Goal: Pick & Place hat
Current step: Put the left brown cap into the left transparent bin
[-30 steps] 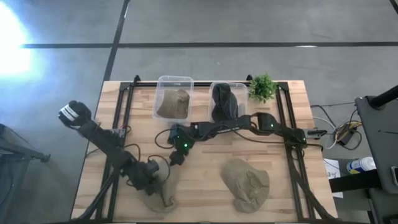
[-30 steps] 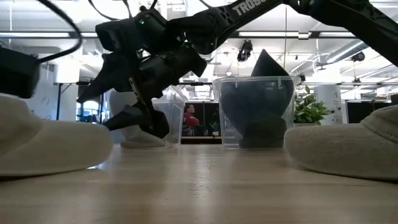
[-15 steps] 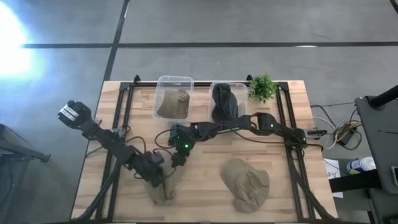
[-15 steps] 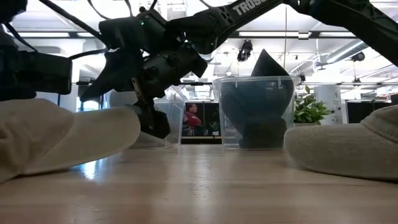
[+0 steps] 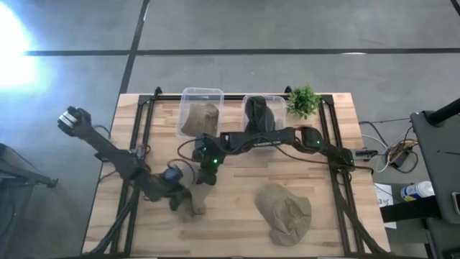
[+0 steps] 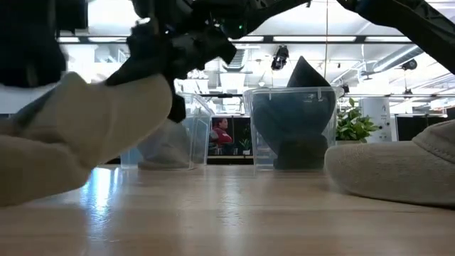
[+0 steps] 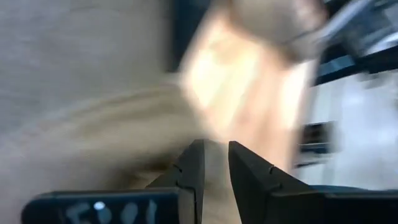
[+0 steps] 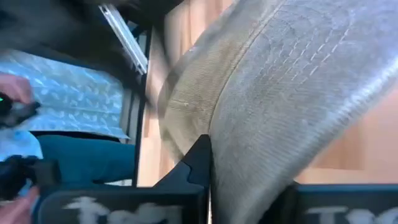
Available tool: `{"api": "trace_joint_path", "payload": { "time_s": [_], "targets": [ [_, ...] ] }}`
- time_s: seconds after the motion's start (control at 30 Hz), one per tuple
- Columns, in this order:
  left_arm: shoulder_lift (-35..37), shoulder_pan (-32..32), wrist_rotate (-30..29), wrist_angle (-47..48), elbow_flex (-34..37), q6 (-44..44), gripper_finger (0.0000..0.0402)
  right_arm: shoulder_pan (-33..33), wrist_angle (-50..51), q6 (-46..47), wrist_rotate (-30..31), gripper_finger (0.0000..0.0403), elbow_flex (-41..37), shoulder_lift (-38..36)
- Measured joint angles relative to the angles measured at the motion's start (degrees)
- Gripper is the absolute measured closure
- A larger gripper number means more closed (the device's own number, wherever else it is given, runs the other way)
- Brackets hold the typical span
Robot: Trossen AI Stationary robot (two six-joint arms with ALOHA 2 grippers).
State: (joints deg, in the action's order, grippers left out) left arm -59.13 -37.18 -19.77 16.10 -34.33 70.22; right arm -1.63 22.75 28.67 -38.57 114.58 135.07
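Clamped between both grippers, the left gripper (image 5: 175, 198) and right gripper (image 5: 204, 178), a tan hat (image 5: 190, 203) was held near the table's (image 5: 237, 219) front-left edge; another tan hat (image 5: 285, 212) lay well apart.

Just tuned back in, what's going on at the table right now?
Both arms have one tan hat at the table's front left. The left gripper and the right gripper are each closed on it, and in the low view one side is lifted off the wood. Another tan hat lies untouched at front right.
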Motion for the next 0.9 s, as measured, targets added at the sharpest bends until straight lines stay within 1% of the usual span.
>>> {"api": "trace_joint_path", "payload": {
  "time_s": [0.1,0.13,0.2,0.3,0.37,0.43,0.5,0.63,0.73,0.9],
  "targets": [
    [6.0,-0.8,0.0,3.0,-3.0,-1.3,0.0335,-1.4,4.4,-5.8,0.3,0.0388,1.4,-2.2],
    [7.7,-0.9,0.0,3.5,-3.9,-1.9,0.0335,-1.9,6.2,-8.4,1.2,0.0388,2.0,-3.2],
    [11.3,-0.9,0.0,3.2,-6.4,-3.9,0.0335,-2.4,10.2,-14.7,5.5,0.0388,3.2,-5.3],
    [15.7,-0.9,-0.8,2.9,-10.7,-7.4,0.0335,-2.9,15.7,-26.1,14.5,0.0388,5.7,-8.5],
    [17.8,-0.9,-0.8,2.9,-13.5,-10.8,0.0335,-2.9,17.8,-33.3,20.0,0.0389,7.4,-10.7],
    [19.4,-0.9,-0.9,2.7,-16.3,-14.4,0.0335,-2.9,18.3,-39.3,23.4,0.0389,9.1,-13.0],
    [20.5,-0.9,-0.9,2.1,-19.0,-17.2,0.0335,-2.9,18.5,-44.5,27.2,0.0389,10.8,-14.9],
    [21.2,-0.9,-0.9,2.4,-22.3,-20.9,0.0335,-2.7,18.4,-55.3,37.0,0.0389,12.9,-18.0],
    [21.2,-0.9,-0.9,2.4,-22.9,-22.3,0.0335,-3.1,19.3,-62.5,45.6,0.0389,14.6,-18.7],
    [20.5,-0.9,-1.2,2.5,-22.6,-22.0,0.0335,-5.3,23.6,-81.1,58.1,0.0389,13.5,-18.3]
  ]
}}
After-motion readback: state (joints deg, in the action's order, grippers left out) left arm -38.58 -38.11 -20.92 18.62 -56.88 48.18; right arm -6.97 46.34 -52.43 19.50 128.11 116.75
